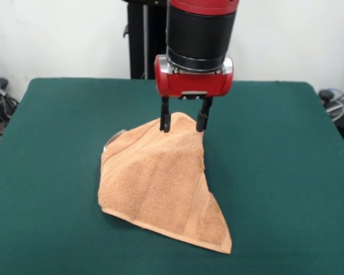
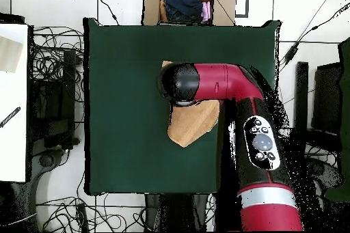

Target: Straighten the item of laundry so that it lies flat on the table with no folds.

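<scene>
Here, the Sawyer arm's fingers hang high above the nearer half of the peach towel, spread fully open with the cloth lying well below the tips — not pinched, as far as the front view shows. The towel lies near the middle of the green bench, folded over on itself into a rough triangle, one point trailing toward the camera, a pale label peeking at its left corner. In the overhead view the arm covers part of the cloth; a tan wedge shows below the wrist.

Judgement: the step in hand looks like a grab at the upper fold, prob. to peel it back. Doing it well likely means closing on the top layer only, not both — then lifting low and drawing away from the crease so the lower layer stays put. Too deep a bite could drag the whole towel w/o opening it.
</scene>
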Action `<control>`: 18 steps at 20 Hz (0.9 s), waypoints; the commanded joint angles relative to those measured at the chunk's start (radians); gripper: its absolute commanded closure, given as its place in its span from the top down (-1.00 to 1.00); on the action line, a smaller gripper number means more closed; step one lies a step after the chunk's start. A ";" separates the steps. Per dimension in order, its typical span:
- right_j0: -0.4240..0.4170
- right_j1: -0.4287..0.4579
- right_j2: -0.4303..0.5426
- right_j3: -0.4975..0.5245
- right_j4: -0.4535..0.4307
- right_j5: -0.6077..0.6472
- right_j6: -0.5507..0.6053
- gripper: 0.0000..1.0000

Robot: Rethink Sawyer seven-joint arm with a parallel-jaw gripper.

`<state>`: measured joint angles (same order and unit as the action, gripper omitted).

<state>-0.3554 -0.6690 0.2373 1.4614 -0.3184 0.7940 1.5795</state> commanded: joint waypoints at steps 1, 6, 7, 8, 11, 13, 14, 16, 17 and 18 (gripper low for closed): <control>0.024 0.022 -0.019 0.002 -0.080 -0.044 0.014 1.00; 0.032 0.025 -0.028 -0.008 -0.116 -0.051 0.036 1.00; 0.030 0.024 -0.027 -0.006 -0.118 -0.053 0.038 1.00; 0.029 0.023 -0.026 -0.003 -0.121 -0.055 0.039 1.00; 0.023 0.024 -0.016 0.004 -0.120 -0.058 0.043 1.00; 0.027 0.018 -0.018 0.011 -0.121 -0.060 0.057 1.00; 0.032 0.017 -0.022 0.015 -0.121 -0.057 0.069 1.00; 0.054 0.014 -0.042 0.032 -0.129 -0.072 0.115 1.00; 0.062 0.014 -0.048 0.036 -0.133 -0.078 0.130 1.00; 0.077 0.017 -0.060 0.038 -0.142 -0.088 0.151 1.00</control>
<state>-0.3070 -0.6623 0.2055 1.4580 -0.4140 0.7750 1.5796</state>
